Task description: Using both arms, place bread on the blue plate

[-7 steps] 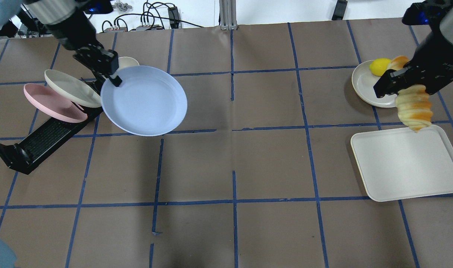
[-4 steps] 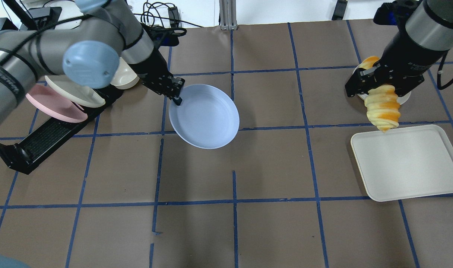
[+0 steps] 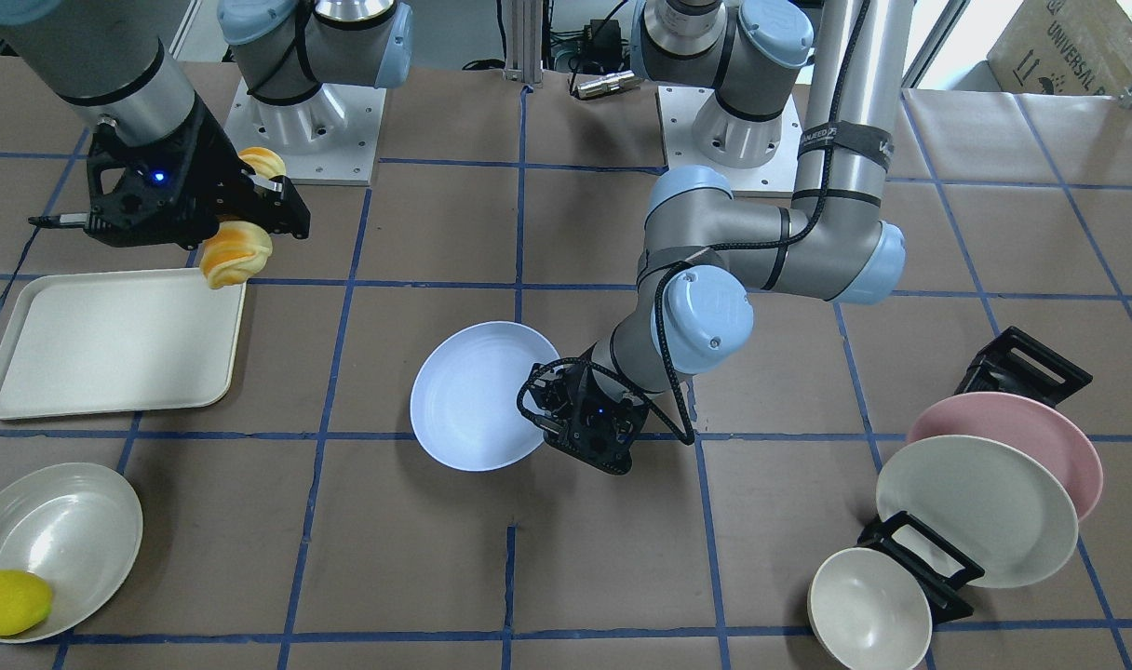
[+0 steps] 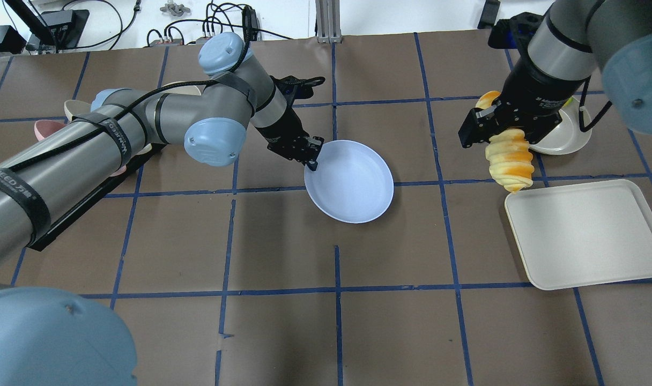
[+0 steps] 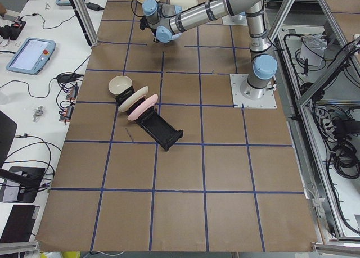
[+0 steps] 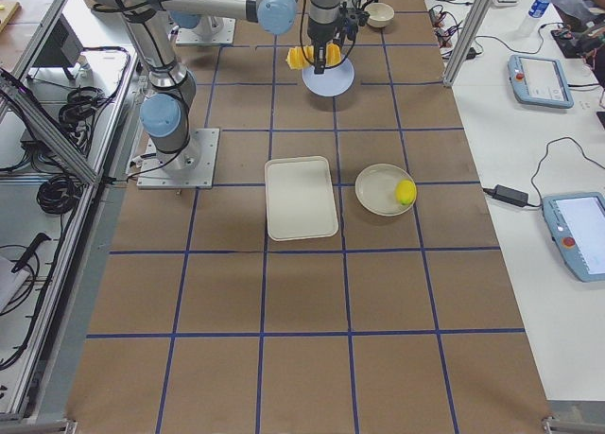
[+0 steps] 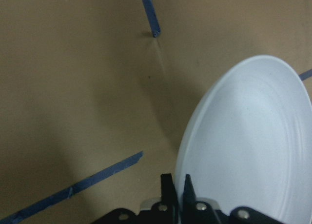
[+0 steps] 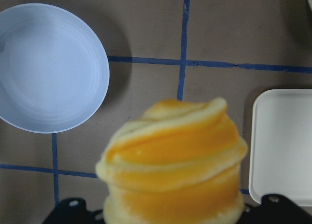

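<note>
Overhead exterior shows one bread point(image 4: 511, 161), one blue plate point(image 4: 353, 185).

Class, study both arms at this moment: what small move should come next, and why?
Probably the right hand should carry the bread sideways until it hangs over the blue plate. The bread is gripped but apart from the plate, above the corner of the tray, while the left hand pinches the plate's rim.

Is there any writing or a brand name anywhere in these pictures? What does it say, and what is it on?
"UNIVERSAL" is on the cardboard box beyond the table; the rest is cut off by the picture's edge.
"...JEED" is on the black strap around the left arm; the first letters are unclear.
The white print on the black wrist of the right arm is too small to read.
</note>
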